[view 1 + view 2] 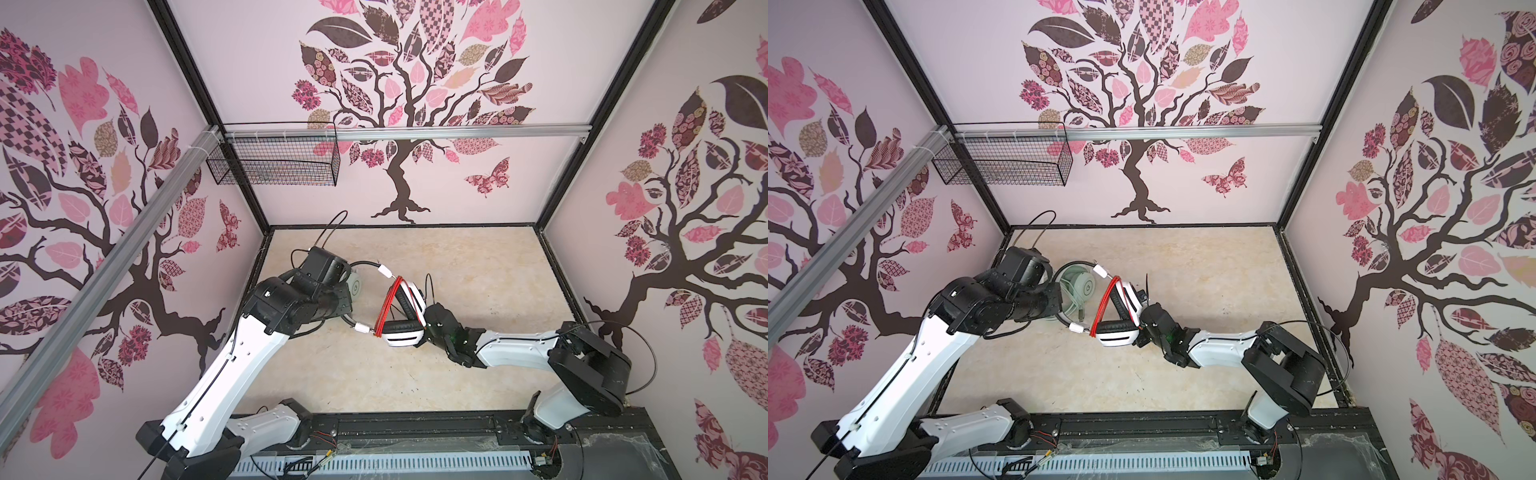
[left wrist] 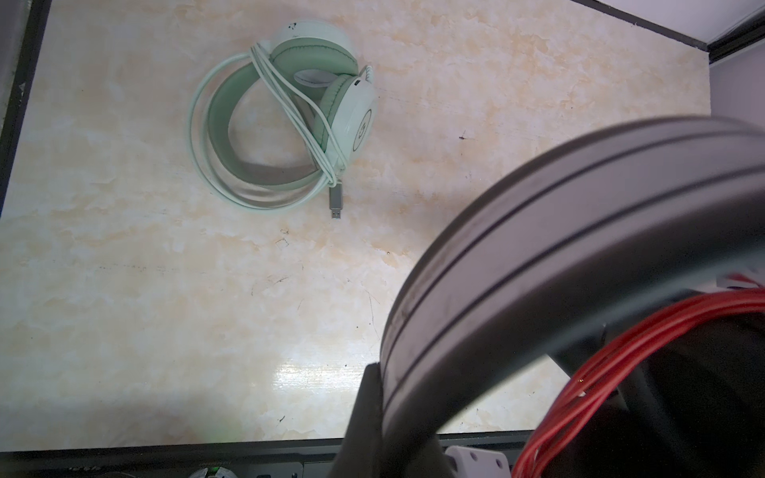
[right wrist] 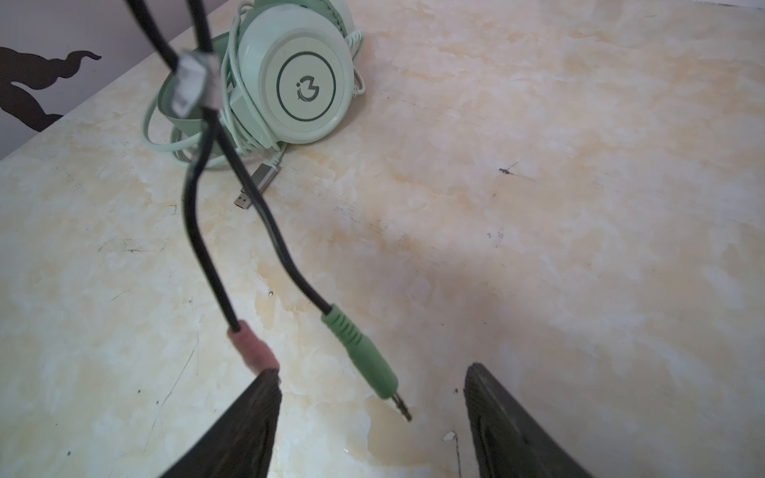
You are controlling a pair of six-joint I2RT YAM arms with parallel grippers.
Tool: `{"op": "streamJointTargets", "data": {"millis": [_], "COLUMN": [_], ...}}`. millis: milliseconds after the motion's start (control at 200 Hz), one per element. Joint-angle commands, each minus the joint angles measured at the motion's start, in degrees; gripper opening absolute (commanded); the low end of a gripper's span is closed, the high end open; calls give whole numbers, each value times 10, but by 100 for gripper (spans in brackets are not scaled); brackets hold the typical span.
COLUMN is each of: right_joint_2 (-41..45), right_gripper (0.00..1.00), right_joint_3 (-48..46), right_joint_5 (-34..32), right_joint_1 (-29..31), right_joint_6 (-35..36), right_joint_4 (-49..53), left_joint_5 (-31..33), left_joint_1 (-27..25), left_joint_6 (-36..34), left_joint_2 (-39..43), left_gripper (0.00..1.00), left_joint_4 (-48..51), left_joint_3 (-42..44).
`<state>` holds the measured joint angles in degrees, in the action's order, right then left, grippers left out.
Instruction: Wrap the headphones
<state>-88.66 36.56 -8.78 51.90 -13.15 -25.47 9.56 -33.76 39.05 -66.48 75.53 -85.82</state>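
Held above the table [image 1: 457, 374], the white and black headset [image 1: 405, 337] spans crosswise. Its headband arc [image 2: 538, 231] points toward the left gripper [image 2: 366, 407], which is clamped on it, and its ear cups [image 1: 415, 297] and wound red cable [image 1: 388, 303] point toward the right gripper [image 3: 372, 369], whose jaws stand apart with the green plug [image 3: 358, 345] dangling between. Farther back, the mint-green headset [image 1: 1084, 286] lies beneath the left arm [image 1: 232, 365].

Two headsets: one mint-green headset [image 2: 356, 120] and one white-and-black headset [image 1: 405, 337]. Two wound cables: one pale green cable [image 2: 193, 128], one red cable [image 2: 645, 343]. Three plugs: one USB plug [image 2: 336, 202], one pink jack plug [image 3: 252, 349], one green jack plug [image 3: 360, 347]. Two arms: left arm [image 1: 224, 365], right arm [image 1: 515, 349]. One wire basket [image 1: 274, 162]
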Motion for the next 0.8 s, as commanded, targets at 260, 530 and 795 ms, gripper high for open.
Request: {"op": "streamJointTargets", "data": {"millis": [260, 530, 795], "right_joint_2": [221, 244, 123], "right_gripper": [72, 70, 71], "right_joint_3": [-132, -191, -192], "right_joint_5": [-90, -263, -240], "right_joint_1": [-7, 86, 92], "right_joint_6": [99, 232, 359], "right_joint_4": [-37, -189, -361], "left_joint_5": [-5, -4, 9], "left_joint_1": [-1, -1, 3], "left_joint_6": [76, 137, 225], "left_joint_2": [-36, -94, -168], "left_gripper": [0, 0, 0], "left_joint_4": [-7, 57, 187], "left_joint_3": [-60, -154, -303]}}
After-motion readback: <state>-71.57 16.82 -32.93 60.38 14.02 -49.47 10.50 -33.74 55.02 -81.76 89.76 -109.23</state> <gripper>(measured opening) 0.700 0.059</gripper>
